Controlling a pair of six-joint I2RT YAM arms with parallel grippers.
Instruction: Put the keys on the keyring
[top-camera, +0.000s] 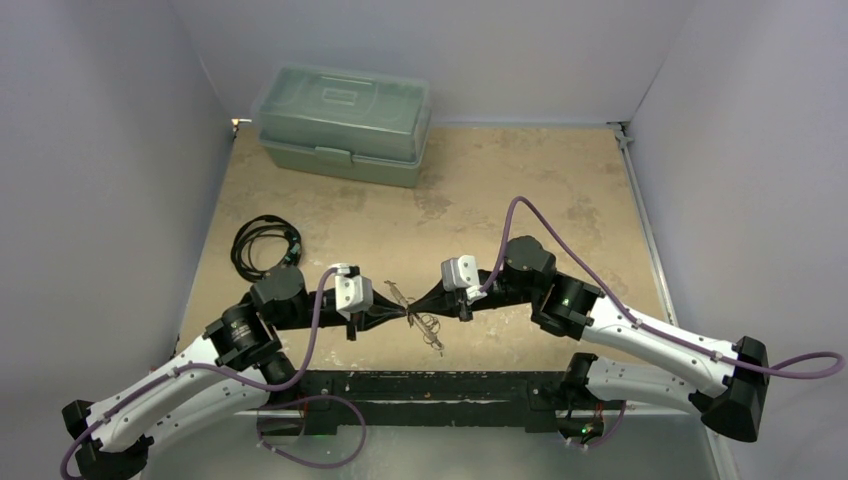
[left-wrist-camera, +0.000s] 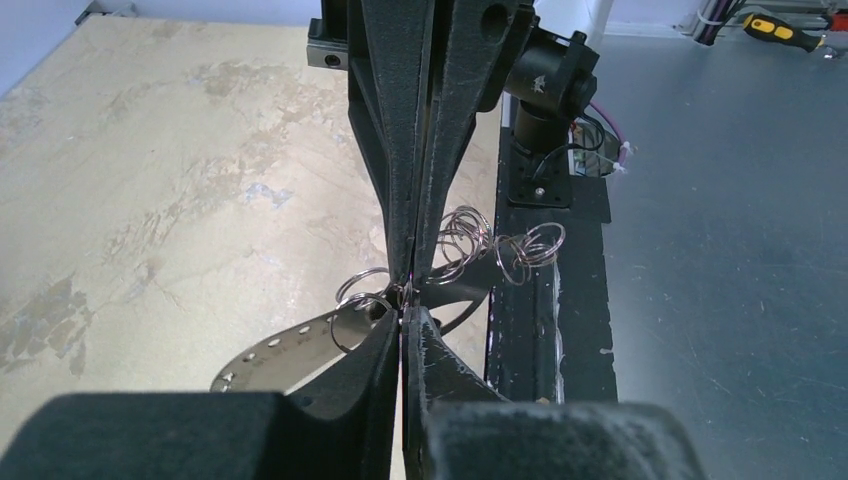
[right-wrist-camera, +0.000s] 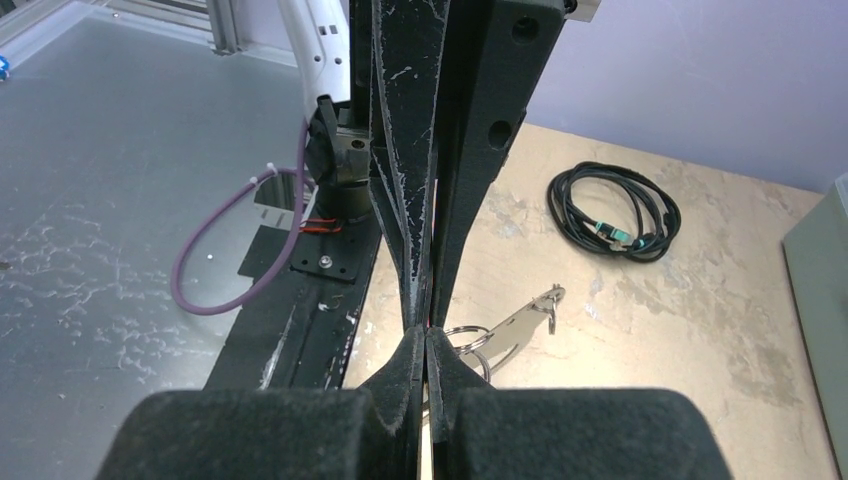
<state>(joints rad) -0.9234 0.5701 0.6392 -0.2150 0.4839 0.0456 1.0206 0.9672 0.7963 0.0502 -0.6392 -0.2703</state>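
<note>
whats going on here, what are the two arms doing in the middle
The two arms are tip to tip over the middle of the table. The left gripper and right gripper are both shut on the keyring, pinching it between them, and its small rings dangle beside the fingertips. No key can be made out in any view. A coiled cable lies right beside the left arm, and a lidded box sits farther back, away from the arms.

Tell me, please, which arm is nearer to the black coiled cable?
Left. The left arm sits right beside the cable; the right arm comes in from the opposite side.
</note>
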